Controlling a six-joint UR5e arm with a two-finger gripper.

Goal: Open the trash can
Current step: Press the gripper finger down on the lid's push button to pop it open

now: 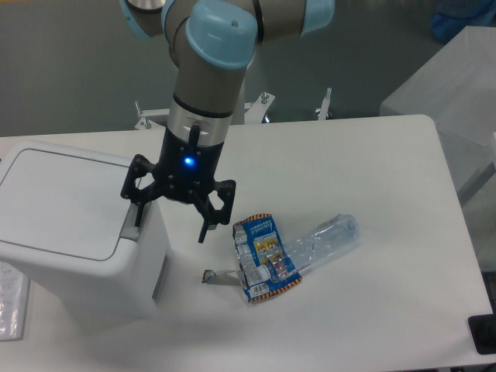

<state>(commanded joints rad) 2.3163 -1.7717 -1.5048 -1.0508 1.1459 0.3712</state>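
The trash can (pixel 70 232) is a large white boxy bin at the left of the table. Its flat lid (pixel 62 201) lies shut. A grey push-button (pixel 129 221) sits on its right rim. My gripper (pixel 170 225) hangs just right of the bin, fingers pointing down and spread open, holding nothing. Its left finger (pixel 140 211) is close above the grey button; I cannot tell if it touches. Its right finger (pixel 204 229) hangs over the table.
A blue snack wrapper (pixel 262 256) and a crushed clear plastic bottle (pixel 325 242) lie right of the gripper. A small dark scrap (pixel 208 276) lies by the wrapper. A black object (pixel 483 335) sits at the table's right front corner.
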